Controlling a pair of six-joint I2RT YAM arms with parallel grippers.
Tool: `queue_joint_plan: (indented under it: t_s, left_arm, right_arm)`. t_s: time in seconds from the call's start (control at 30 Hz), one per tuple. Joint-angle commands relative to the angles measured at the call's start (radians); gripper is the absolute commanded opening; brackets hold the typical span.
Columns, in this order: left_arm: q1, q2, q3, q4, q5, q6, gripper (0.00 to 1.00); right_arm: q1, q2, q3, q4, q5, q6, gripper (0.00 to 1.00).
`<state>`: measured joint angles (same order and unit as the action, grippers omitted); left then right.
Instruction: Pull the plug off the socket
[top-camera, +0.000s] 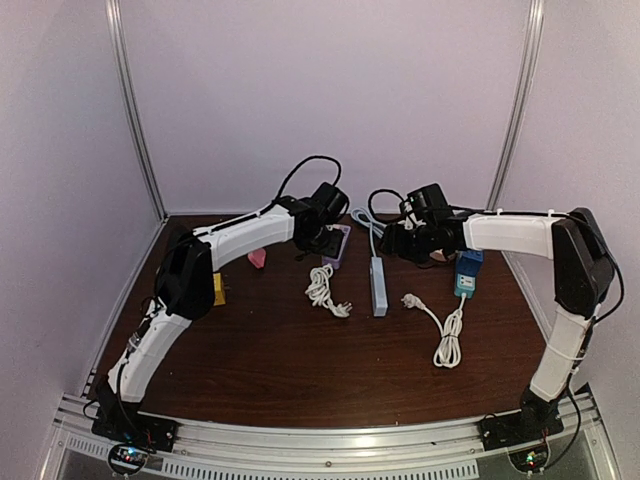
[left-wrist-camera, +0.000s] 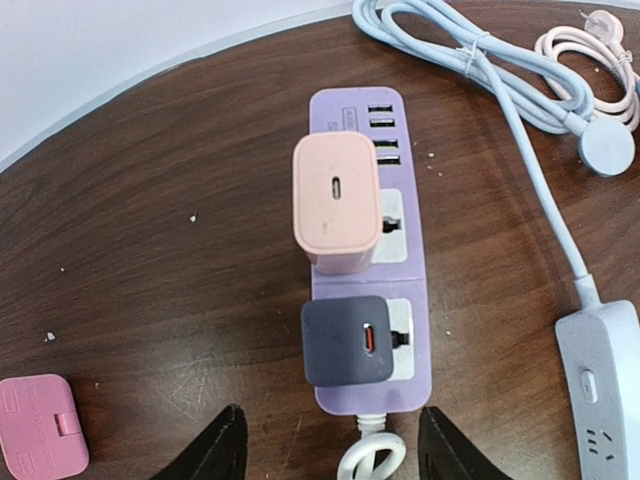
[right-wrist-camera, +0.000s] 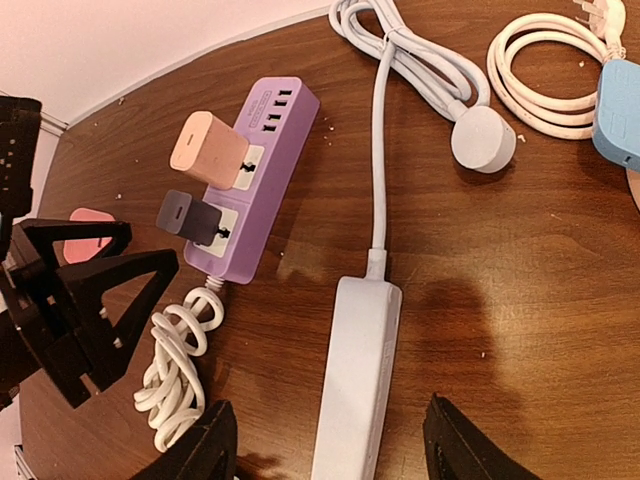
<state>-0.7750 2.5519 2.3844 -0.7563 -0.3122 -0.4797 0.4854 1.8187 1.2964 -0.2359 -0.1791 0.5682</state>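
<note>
The left end effector (left-wrist-camera: 333, 450) hangs over the strip (left-wrist-camera: 345, 110).
Jaws apart, seemingly aligned to pinch the grey plug (left-wrist-camera: 345, 342); right end effector (right-wrist-camera: 327, 425) apart too.

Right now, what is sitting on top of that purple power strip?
A pink charger and a dark grey charger are plugged into the purple power strip. Their pins and the holes under them are hidden. The USB ports show empty.
</note>
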Motion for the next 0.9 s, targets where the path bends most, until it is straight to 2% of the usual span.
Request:
queue_joint_plan:
  t_s: [0.0,0.37,0.47,0.73,0.77,0.87]
  left_arm:
    - [0.005,0.049,0.057,0.072,-0.053,0.012,0.58]
    - [0.041,0.104,0.081,0.163,0.048,0.014,0.49]
    - [0.047,0.115,0.087,0.191,0.063,0.021,0.44]
    - [0.056,0.117,0.084,0.152,0.101,0.025,0.20]
    - [0.056,0.111,0.073,0.143,0.104,0.023,0.14]
    - [0.057,0.050,-0.001,0.138,0.116,0.009,0.07]
  right_arm:
    - [-0.005,-0.050,-0.014,0.003,0.020,-0.001,0.65]
    - [-0.008,0.011,0.027,0.014,0.034,-0.001,0.65]
    - [-0.006,0.020,0.036,0.017,0.034,0.005,0.65]
    - [-0.005,0.064,0.091,0.006,-0.020,0.010,0.65]
    - [-0.005,0.073,0.103,0.004,-0.032,0.012,0.65]
    - [-0.003,0.100,0.139,0.005,-0.066,0.019,0.65]
